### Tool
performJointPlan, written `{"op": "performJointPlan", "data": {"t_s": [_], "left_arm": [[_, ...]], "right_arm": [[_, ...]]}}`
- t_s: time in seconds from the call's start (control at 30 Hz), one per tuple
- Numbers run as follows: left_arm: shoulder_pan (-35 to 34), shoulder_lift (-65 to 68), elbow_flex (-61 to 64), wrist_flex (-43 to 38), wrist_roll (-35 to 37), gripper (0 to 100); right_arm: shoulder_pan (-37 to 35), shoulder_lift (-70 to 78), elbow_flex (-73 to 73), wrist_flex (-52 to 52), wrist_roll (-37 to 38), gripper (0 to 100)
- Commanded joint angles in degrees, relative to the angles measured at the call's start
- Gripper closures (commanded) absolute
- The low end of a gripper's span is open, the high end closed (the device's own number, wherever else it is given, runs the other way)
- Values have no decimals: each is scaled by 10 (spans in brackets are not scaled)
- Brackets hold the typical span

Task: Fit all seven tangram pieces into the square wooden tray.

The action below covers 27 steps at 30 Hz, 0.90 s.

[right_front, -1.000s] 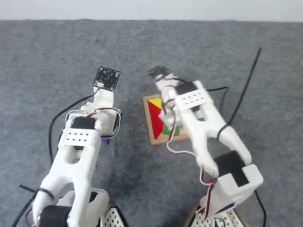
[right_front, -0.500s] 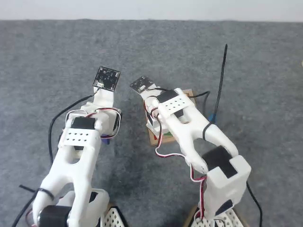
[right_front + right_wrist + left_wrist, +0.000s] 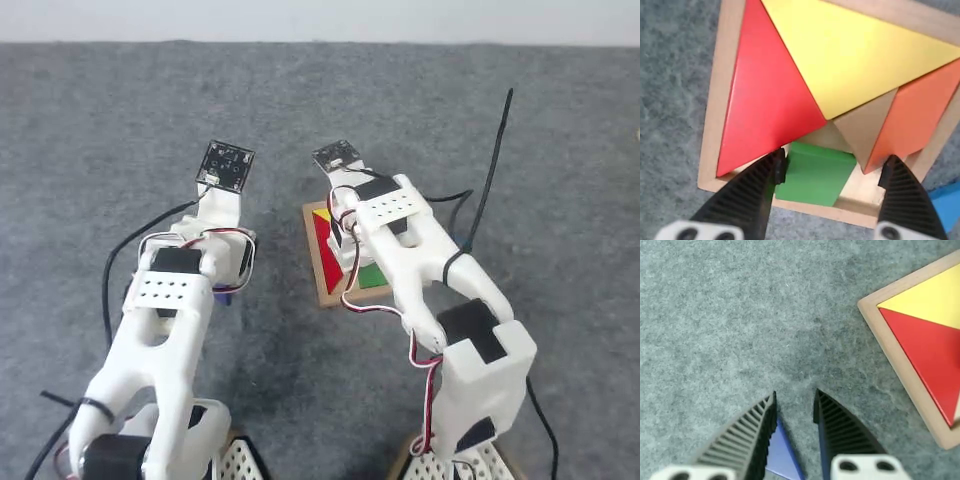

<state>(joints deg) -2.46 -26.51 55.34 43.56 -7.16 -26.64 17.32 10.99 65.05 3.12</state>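
**High view.** The square wooden tray (image 3: 322,272) lies under the right arm, with a red triangle (image 3: 327,240) seated against its rim. The left arm stands beside the tray, apart from it.

**Left wrist view.** The left gripper (image 3: 795,394) has its jaws part open and empty above a blue triangle (image 3: 782,456), which lies on the table to the side of the tray. The triangle's apex points out along the fingers.

**Right wrist view.** The right gripper (image 3: 835,159) is spread wide and holds nothing. It straddles a green piece (image 3: 815,172) inside the tray. A yellow triangle (image 3: 850,55) and an orange piece (image 3: 915,110) are also seated, and bare tray floor shows beside the green piece. The green piece's outer edge runs along the adjacent rim.

**Handling.** The pieces are probably light, rigid and smooth-faced. Grip across two opposite edges, not the painted faces.
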Motion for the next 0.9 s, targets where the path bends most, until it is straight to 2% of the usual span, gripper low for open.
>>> {"op": "performJointPlan", "data": {"t_s": [0.0, 0.2, 0.3, 0.5, 0.77, 0.87], "left_arm": [[2, -2, -7, -8, 2, 874], [2, -2, -7, -8, 2, 874], [2, -2, -7, -8, 2, 874], [2, -2, -6, -7, 2, 874], [2, -2, -6, -7, 2, 874], [2, -2, -6, -7, 2, 874]], "right_arm": [[17, -58, -6, -2, -6, 706], [0, -248, 85, -8, 1, 706], [5, -290, 142, -7, 22, 706], [37, -226, 174, -8, 38, 706], [126, -149, 131, -32, 46, 706], [127, -123, 117, -33, 61, 706]]}}
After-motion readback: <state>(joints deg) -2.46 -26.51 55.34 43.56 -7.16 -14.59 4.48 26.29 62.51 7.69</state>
